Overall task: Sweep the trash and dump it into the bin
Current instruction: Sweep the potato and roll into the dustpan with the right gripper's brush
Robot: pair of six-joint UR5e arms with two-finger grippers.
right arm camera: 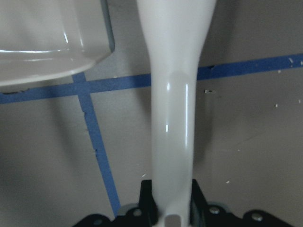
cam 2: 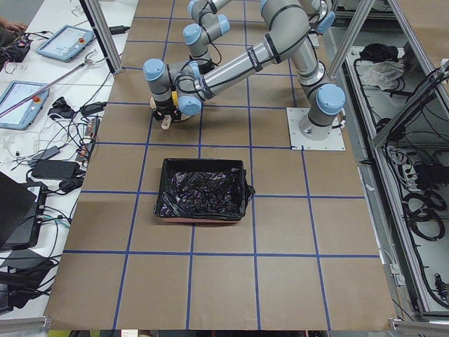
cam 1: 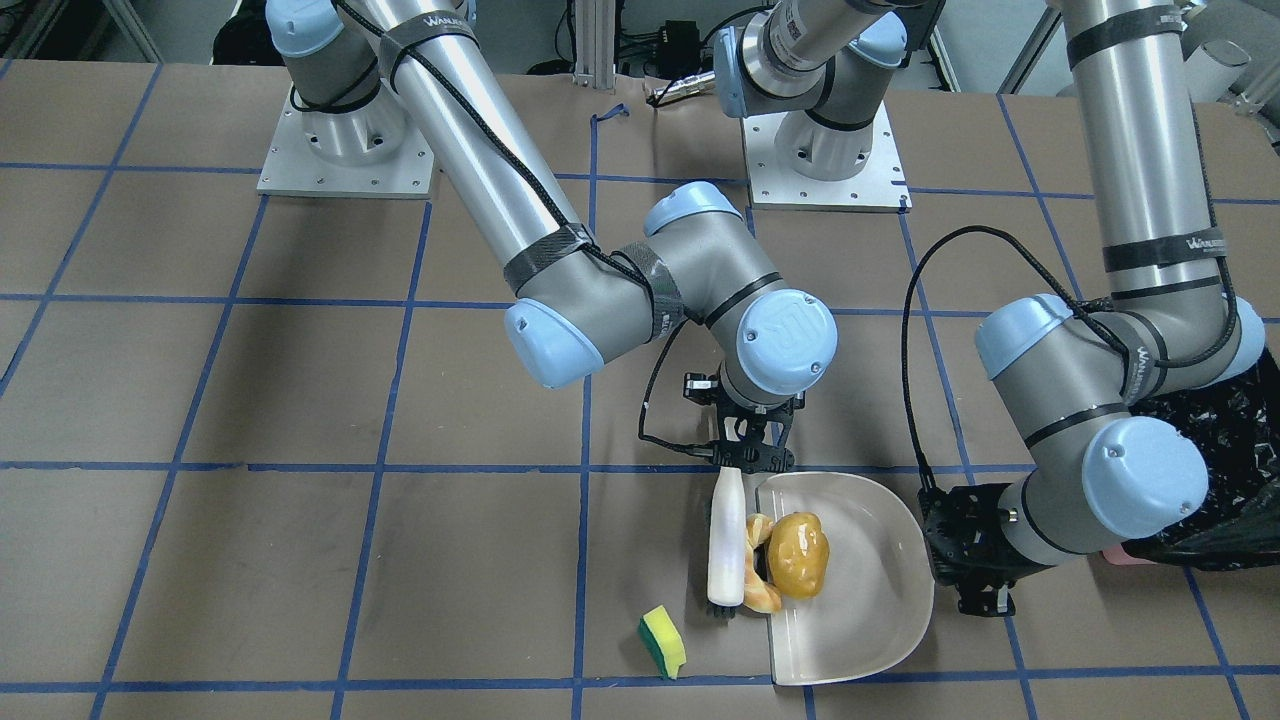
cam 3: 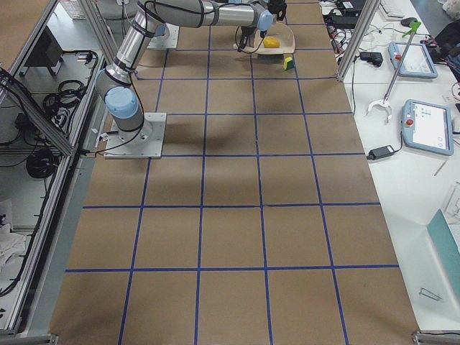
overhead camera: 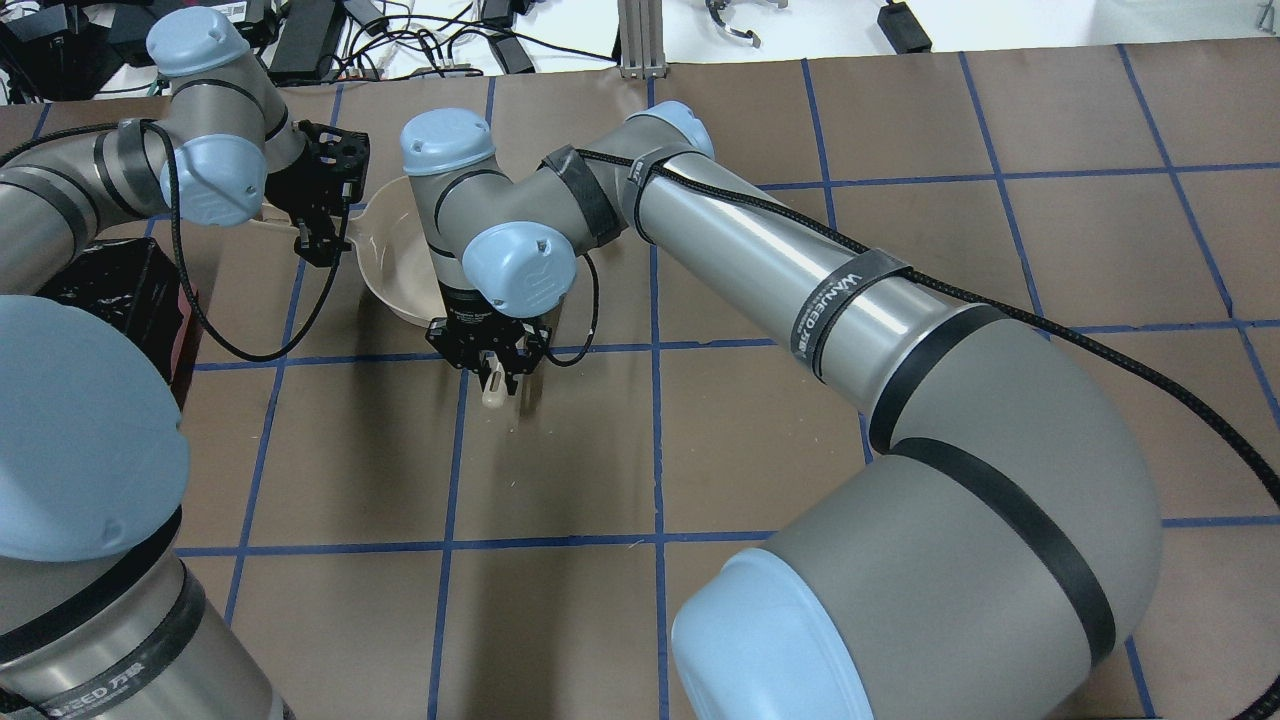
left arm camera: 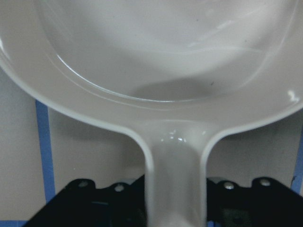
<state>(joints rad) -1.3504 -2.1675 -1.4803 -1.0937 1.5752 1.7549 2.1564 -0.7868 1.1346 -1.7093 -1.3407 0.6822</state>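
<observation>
My left gripper (cam 1: 975, 590) is shut on the handle of the beige dustpan (cam 1: 860, 600), which lies flat on the table; the left wrist view shows that handle (left arm camera: 175, 179). My right gripper (cam 1: 752, 462) is shut on the beige hand brush (cam 1: 727, 540), which stands at the dustpan's open edge. The yellow-brown potato lump (cam 1: 798, 555) lies in the dustpan. The golden croissant (cam 1: 762, 592) is wedged between brush and potato at the pan's lip. The yellow-and-green sponge (cam 1: 662, 642) lies on the table outside the pan, near the brush tip. The bin (cam 2: 203, 189) with its black bag stands beyond the left arm.
The bin's black bag (cam 1: 1235, 430) sits close behind the left arm's elbow. Both arm bases (cam 1: 345, 150) stand at the table's far edge. Blue tape lines grid the brown table (cam 1: 300, 400).
</observation>
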